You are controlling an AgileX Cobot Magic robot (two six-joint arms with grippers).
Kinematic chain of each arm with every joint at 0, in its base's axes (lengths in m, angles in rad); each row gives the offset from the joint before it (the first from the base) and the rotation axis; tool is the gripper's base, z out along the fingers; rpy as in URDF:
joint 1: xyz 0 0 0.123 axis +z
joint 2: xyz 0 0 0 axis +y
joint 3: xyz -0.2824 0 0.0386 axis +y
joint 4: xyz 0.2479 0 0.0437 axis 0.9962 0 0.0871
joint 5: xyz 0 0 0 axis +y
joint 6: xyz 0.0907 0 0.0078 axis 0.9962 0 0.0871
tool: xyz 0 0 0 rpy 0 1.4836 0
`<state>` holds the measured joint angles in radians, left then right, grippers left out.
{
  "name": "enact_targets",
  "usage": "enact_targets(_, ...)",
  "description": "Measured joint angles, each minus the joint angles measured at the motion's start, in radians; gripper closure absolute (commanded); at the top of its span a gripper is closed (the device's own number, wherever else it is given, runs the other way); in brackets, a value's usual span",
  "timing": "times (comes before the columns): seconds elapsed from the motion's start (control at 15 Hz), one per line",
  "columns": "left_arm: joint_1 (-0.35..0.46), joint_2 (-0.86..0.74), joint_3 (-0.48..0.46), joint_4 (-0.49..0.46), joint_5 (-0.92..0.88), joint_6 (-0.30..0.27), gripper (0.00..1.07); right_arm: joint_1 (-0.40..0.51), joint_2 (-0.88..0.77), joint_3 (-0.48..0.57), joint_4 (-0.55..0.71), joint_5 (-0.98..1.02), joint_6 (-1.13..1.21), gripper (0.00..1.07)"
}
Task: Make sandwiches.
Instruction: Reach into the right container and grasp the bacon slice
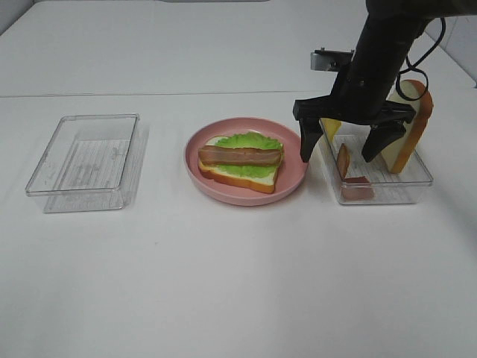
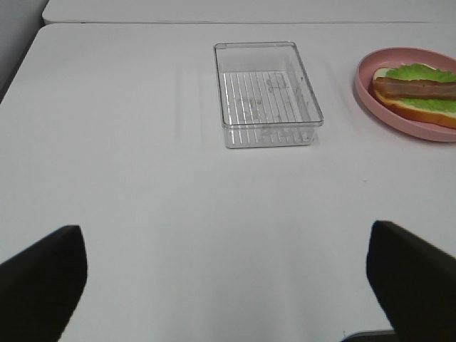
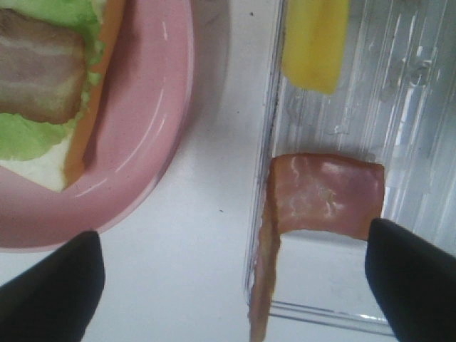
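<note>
Both pincers gaped, empty. The right pincer hung over the clear box, likely lined up for a bacon strip; the unfinished sandwich lay on the pink plate beside it. The left pincer hovered over the desk.

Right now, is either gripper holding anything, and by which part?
Nothing is held. The right gripper hangs open over the ingredient box; the left gripper is open too.
</note>
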<state>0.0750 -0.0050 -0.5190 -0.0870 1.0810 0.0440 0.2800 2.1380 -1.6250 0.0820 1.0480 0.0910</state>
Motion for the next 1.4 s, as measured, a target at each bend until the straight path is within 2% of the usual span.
enact_targets(0.27,0.0,0.0,0.0,0.0,0.0,0.0,0.04,0.0,0.03,0.0,-0.003,0.004,0.0,0.21)
enact_targets(0.4,0.0,0.0,0.0,0.0,0.0,0.0,0.04,0.0,0.03,0.0,-0.004,0.004,0.0,0.35)
enact_targets(0.53,0.0,0.0,0.0,0.0,0.0,0.0,0.04,0.0,0.03,0.0,-0.004,0.004,0.0,0.43)
enact_targets(1.0,0.0,0.0,0.0,0.0,0.0,0.0,0.04,0.0,0.03,0.0,-0.01,0.031,0.0,0.45)
enact_targets(1.2,0.0,0.0,0.0,0.0,0.0,0.0,0.04,0.0,0.03,0.0,-0.01,0.042,0.0,0.61)
enact_targets(1.4,0.0,0.0,0.0,0.0,0.0,0.0,0.04,0.0,0.03,0.0,-0.01,0.049,0.0,0.65)
